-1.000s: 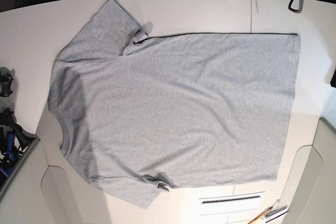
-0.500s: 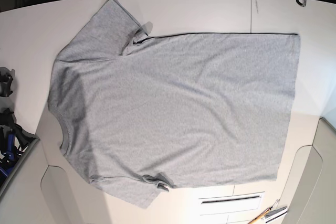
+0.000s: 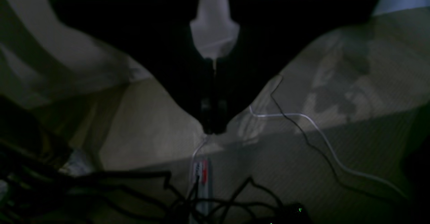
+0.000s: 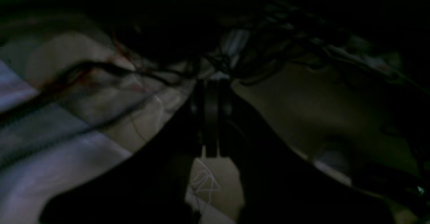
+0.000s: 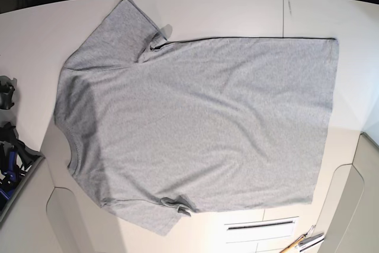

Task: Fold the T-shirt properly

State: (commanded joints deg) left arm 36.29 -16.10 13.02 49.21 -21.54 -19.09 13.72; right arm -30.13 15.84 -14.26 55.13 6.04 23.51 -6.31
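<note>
One T-shirt (image 5: 201, 122), beyond both grippers.

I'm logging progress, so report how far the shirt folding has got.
Done: the T-shirt lies spread flat, plain side up. In hand: nothing; the left gripper and right gripper are shut on nothing, away from it. Left: seemingly all the folding, as both sleeves stick out and the body is full width.
</note>
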